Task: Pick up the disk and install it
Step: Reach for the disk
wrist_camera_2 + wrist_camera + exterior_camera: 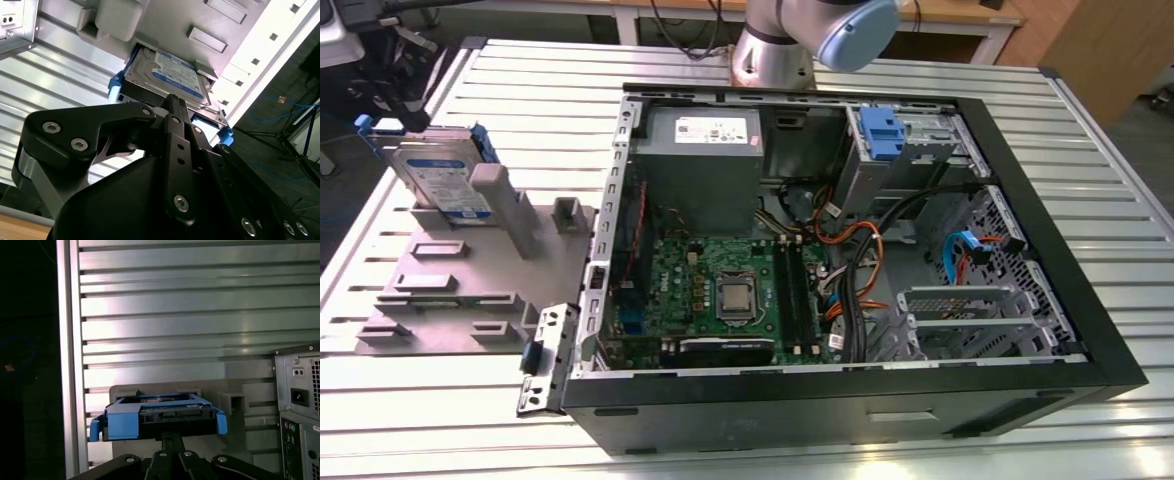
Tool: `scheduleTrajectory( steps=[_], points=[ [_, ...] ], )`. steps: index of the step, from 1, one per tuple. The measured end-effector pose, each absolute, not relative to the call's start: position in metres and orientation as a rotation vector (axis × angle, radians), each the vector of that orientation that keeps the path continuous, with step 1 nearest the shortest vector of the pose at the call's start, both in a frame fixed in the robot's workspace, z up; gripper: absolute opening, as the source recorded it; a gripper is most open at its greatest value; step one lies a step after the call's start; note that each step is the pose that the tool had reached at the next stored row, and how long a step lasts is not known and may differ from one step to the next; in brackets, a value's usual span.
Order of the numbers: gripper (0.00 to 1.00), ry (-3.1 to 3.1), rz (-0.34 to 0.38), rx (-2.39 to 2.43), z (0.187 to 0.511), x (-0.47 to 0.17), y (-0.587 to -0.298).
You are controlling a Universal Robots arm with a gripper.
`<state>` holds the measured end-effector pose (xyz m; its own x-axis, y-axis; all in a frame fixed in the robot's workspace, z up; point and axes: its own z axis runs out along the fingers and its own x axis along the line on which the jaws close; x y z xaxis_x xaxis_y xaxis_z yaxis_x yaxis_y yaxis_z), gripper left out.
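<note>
Disk (165,416) looks stiff, hefty, fragile, so grab the 2 blue rails (122,422). Hand (170,437) looks pinched closed, empty.

Inventory as observed.

- Slatted metal table (1067,110): one.
- Open computer case (1110,330) standing on it: one.
- Inside the case:
  - grey power-supply box (698,165): one
  - green mainboard (720,285): one
  - processor (736,297) seated on that board: one
  - bare blue bracket (881,128): one
- Grey holding fixture (440,285) beside the case: one.
- Disk (443,182): one.
- Blue side rails (221,422) on the disk, counted in the first wrist view: two.
- Robot arm (821,35): one.
- Gripper (173,100), counted in the second wrist view: one.
</note>
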<state>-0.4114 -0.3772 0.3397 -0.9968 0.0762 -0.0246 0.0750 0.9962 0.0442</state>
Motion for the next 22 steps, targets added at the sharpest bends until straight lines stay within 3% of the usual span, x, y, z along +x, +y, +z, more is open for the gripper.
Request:
scheduleTrajectory(
  steps=[22],
  points=[
    [0.11, 3.112, 0.067, 0.118, 0.3357, -0.4168, -0.3676]
  ],
)
